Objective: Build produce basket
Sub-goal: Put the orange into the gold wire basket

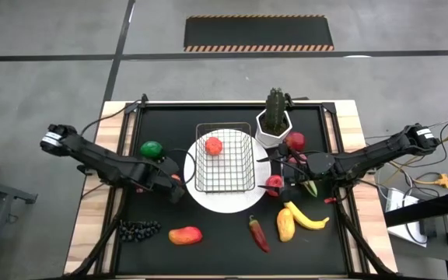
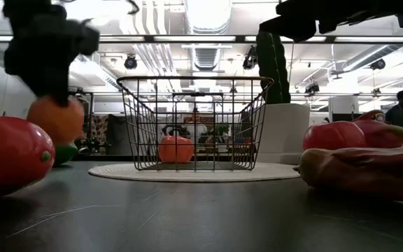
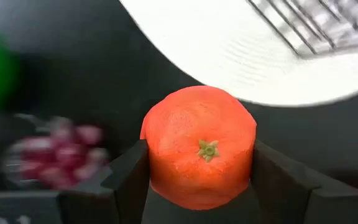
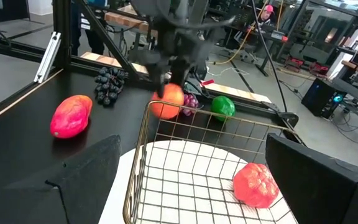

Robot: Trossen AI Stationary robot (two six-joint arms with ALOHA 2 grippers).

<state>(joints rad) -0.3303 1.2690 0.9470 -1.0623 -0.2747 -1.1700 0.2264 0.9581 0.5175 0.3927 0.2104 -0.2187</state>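
The wire basket (image 1: 225, 159) stands on a round white plate (image 1: 222, 202) at the table's middle, with one red fruit (image 1: 213, 145) inside it. My left gripper (image 1: 176, 182) hovers at the plate's left edge, shut on the orange (image 3: 197, 149). My right gripper (image 1: 278, 173) is open just right of the basket and holds nothing; in its wrist view the basket (image 4: 197, 168) lies ahead between its fingers. The green piece (image 1: 152, 149), dark grapes (image 1: 140, 229), a red-yellow mango (image 1: 185, 235), chili (image 1: 259, 233) and banana (image 1: 309, 219) lie on the mat. My left gripper holds the orange by its two opposite sides (image 3: 157, 158), pinched between the two fingers (image 3: 128, 177). Its green stem end (image 3: 207, 149) faces the wrist camera. The fingers come from above, and the orange (image 2: 54, 119) hangs below them, lifted clear of the table.
A cactus in a white pot (image 1: 274, 118) stands at the basket's far right corner, with a pink-red fruit (image 1: 294, 141) and a red apple (image 1: 274, 183) near my right gripper. Purple grapes (image 3: 55, 152) lie under the left arm. A yellow mango (image 1: 285, 224) sits by the banana.
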